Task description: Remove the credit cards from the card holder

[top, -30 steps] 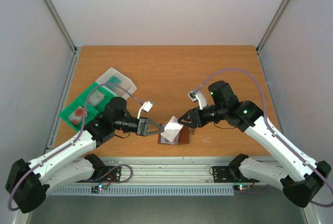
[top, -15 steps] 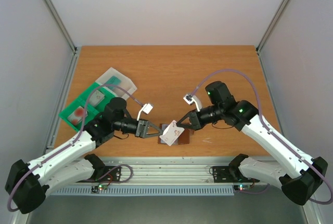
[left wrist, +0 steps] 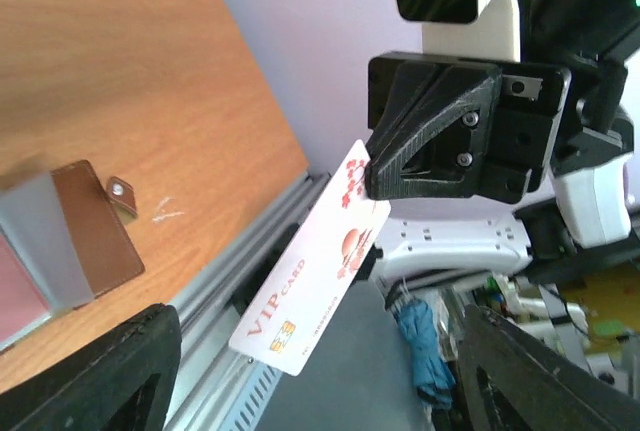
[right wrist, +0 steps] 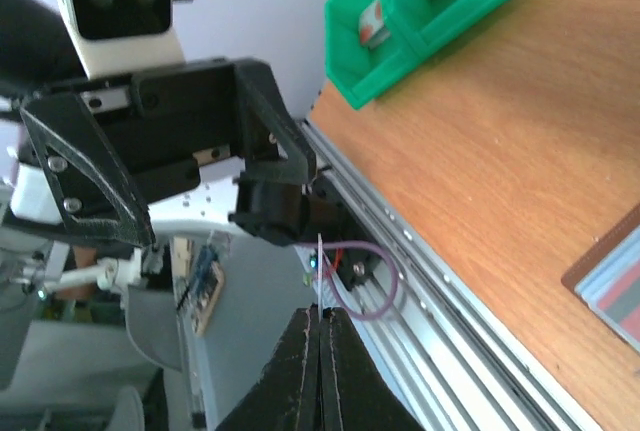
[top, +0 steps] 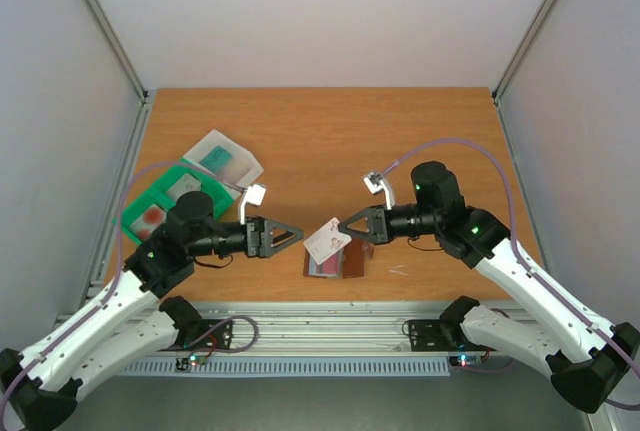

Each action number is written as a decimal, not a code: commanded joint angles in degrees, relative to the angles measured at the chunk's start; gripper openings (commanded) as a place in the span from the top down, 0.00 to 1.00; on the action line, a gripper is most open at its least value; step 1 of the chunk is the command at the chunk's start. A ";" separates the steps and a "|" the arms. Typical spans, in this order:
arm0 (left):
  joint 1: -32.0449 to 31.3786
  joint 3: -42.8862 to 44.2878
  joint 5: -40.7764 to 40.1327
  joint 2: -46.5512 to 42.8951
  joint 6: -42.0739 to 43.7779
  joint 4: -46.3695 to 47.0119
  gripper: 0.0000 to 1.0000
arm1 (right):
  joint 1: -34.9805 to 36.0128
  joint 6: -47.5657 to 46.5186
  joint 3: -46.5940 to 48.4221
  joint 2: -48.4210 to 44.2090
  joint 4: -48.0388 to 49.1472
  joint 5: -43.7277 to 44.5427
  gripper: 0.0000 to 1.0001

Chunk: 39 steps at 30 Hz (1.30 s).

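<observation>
A white credit card [top: 326,241] with red marks and "VIP CARD" print hangs in the air, pinched at one corner by my shut right gripper [top: 344,226]. The left wrist view shows this card [left wrist: 315,281] under the right gripper [left wrist: 378,179]. In the right wrist view it shows only as a thin edge [right wrist: 320,256] between the shut fingers [right wrist: 320,323]. My left gripper [top: 295,236] stands open just left of the card, not touching it. The brown card holder [top: 340,264] lies open on the table below, grey-blue inside [left wrist: 40,221], with a pinkish face showing.
A green compartmented tray [top: 165,201] sits at the left with a red item in one cell. A clear box [top: 222,159] with a teal card lies behind it. The table's front rail [top: 330,319] runs close to the card holder.
My left gripper has opened, let go of the white card and drawn back to the left. My right gripper has shut on the card and now holds it alone.
</observation>
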 commanded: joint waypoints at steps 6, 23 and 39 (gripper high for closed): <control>-0.18 -2.43 -13.02 -7.57 -7.42 -0.32 0.23 | 0.13 18.87 -3.71 -0.95 21.43 5.49 0.99; -0.13 -8.09 -7.18 -3.30 -18.59 20.08 0.68 | 0.10 27.75 -7.11 3.65 33.08 6.78 0.99; -0.18 -7.52 -9.15 -5.21 -15.84 15.07 1.00 | 0.12 27.24 -8.77 2.93 30.92 8.28 0.83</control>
